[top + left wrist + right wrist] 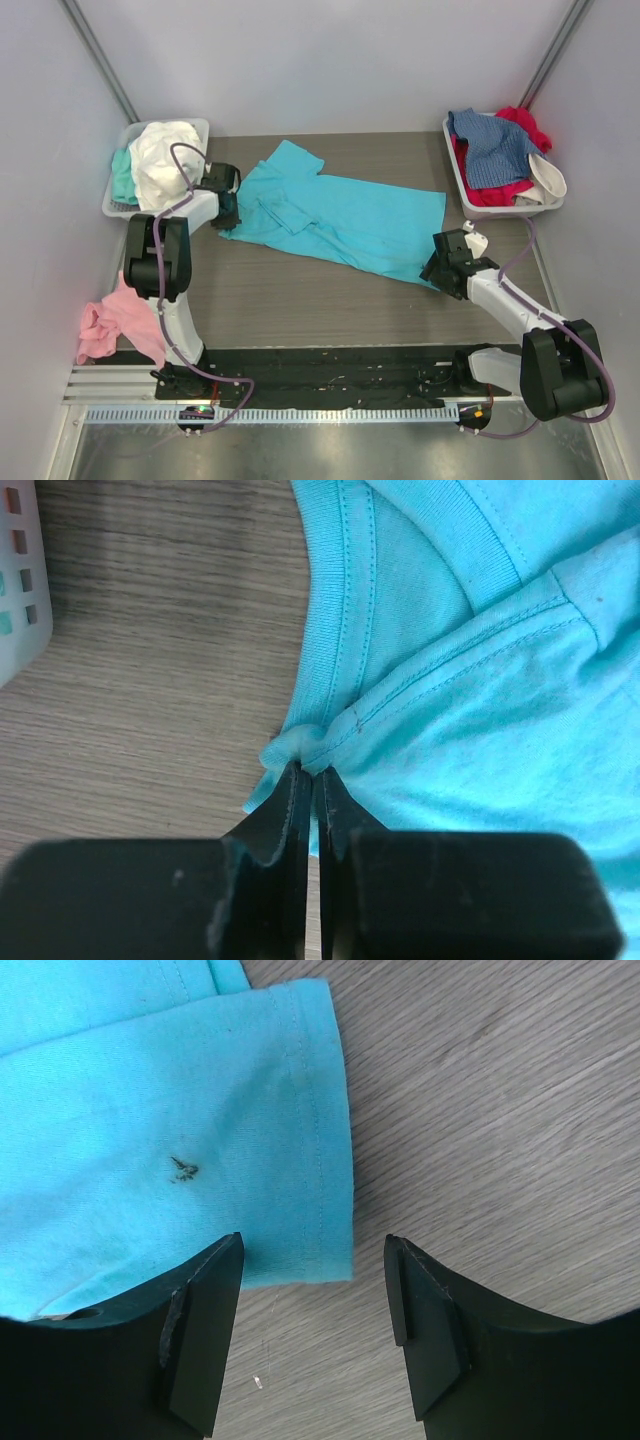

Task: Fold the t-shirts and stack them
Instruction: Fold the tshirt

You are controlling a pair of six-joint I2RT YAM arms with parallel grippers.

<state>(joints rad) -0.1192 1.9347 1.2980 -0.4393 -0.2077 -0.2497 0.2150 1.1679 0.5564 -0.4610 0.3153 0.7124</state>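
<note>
A turquoise t-shirt (340, 215) lies spread across the middle of the table, neck end to the left. My left gripper (228, 208) is at its left edge beside the collar. In the left wrist view the left gripper (311, 770) is shut on a small bunch of the turquoise t-shirt (480, 710) next to the shoulder seam. My right gripper (440, 262) hovers at the shirt's near right corner. Seen from the right wrist, the right gripper (315, 1260) stands open, and the hem corner of the turquoise t-shirt (150, 1130) lies just ahead of the jaws, untouched.
A pale tray (200, 124) at the back left holds a white t-shirt (165, 160) and a mint one (123, 175). Another tray (452, 160) at the back right holds denim-blue (495, 145), red (525, 125) and white cloth. A pink t-shirt (115, 315) lies at the left edge.
</note>
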